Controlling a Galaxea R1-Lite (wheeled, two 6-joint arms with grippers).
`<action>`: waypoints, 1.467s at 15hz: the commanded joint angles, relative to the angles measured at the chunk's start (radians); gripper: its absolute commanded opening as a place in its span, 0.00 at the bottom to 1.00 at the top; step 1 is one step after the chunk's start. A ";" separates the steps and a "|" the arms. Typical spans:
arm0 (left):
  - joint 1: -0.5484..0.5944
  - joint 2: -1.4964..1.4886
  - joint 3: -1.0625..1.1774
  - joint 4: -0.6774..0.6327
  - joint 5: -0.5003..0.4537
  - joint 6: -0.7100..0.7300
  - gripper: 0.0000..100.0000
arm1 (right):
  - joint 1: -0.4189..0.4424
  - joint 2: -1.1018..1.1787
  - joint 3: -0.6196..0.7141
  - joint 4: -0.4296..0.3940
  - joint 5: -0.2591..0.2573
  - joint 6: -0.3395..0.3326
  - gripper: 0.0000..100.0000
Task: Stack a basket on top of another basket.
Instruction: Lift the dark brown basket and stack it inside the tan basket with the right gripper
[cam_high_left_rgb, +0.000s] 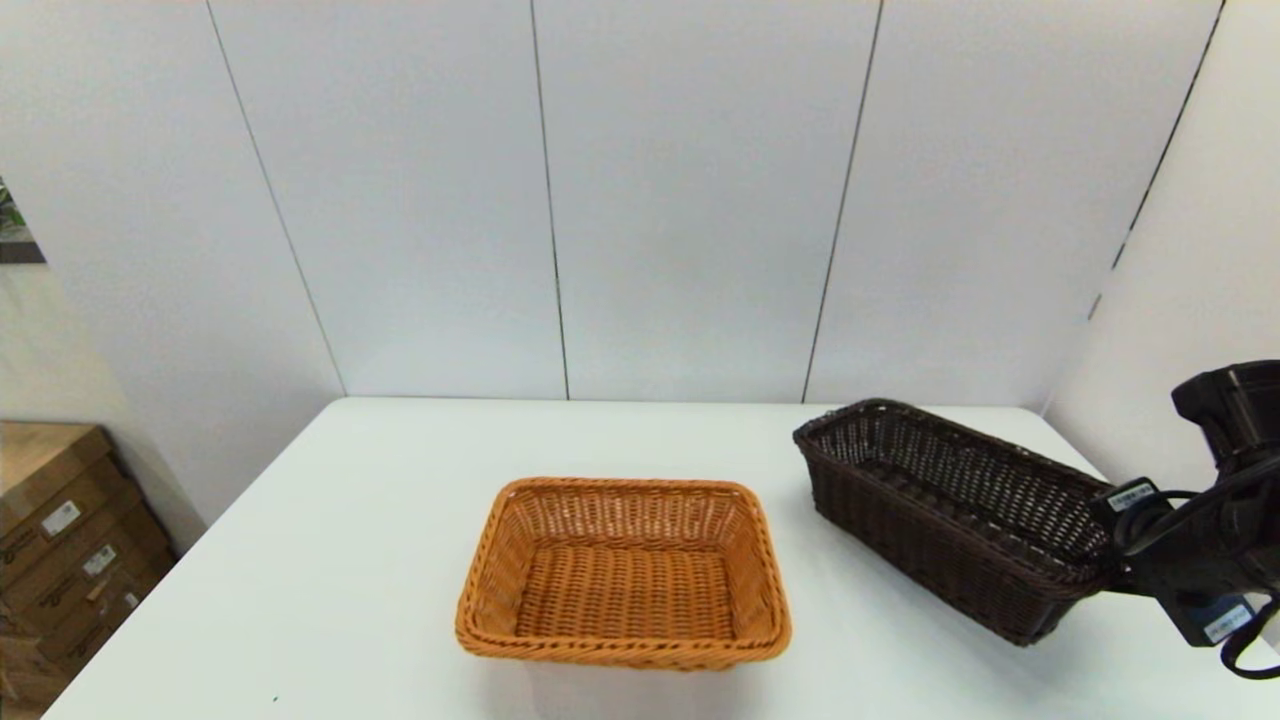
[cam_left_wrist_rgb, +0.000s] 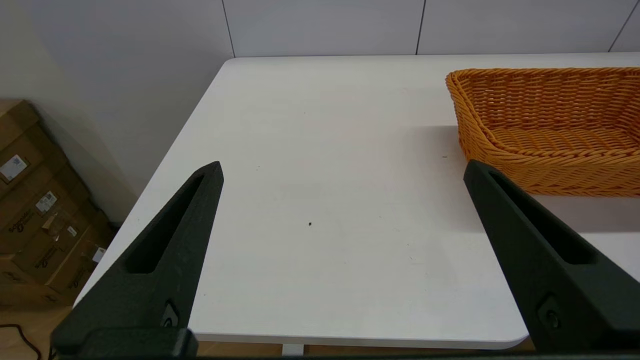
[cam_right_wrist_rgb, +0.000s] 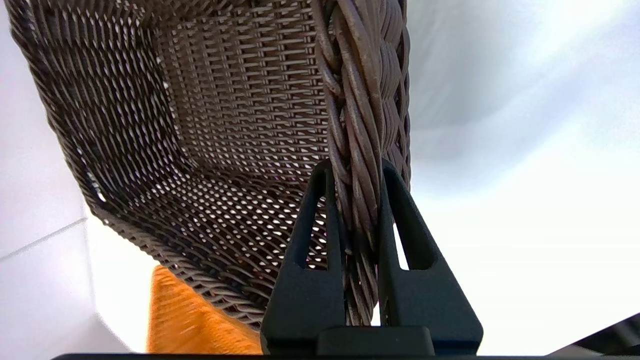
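The dark brown basket (cam_high_left_rgb: 950, 510) sits at the right of the table, its near right end raised a little. My right gripper (cam_right_wrist_rgb: 356, 172) is shut on its braided rim (cam_right_wrist_rgb: 362, 100) at that end; in the head view the gripper (cam_high_left_rgb: 1110, 560) meets the basket's right corner. The orange-tan basket (cam_high_left_rgb: 625, 570) rests flat at the table's middle front, apart from the dark one; it also shows in the left wrist view (cam_left_wrist_rgb: 550, 125). My left gripper (cam_left_wrist_rgb: 342, 170) hovers open at the table's near edge, left of the orange basket, holding nothing.
The white table (cam_high_left_rgb: 350, 520) ends at a wall behind. Cardboard boxes (cam_high_left_rgb: 60, 540) stand on the floor beyond the table's left edge. Bare tabletop lies left of the orange basket and between the two baskets.
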 joint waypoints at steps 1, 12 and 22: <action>0.000 0.001 0.000 0.001 0.000 0.000 1.00 | -0.007 -0.043 -0.005 -0.020 0.006 0.018 0.00; 0.000 0.001 0.000 0.001 0.000 0.000 1.00 | 0.143 -0.256 -0.054 0.016 0.184 -0.008 0.00; 0.000 0.001 0.000 0.001 0.000 0.000 1.00 | 0.597 -0.356 -0.066 0.017 0.228 -0.008 0.00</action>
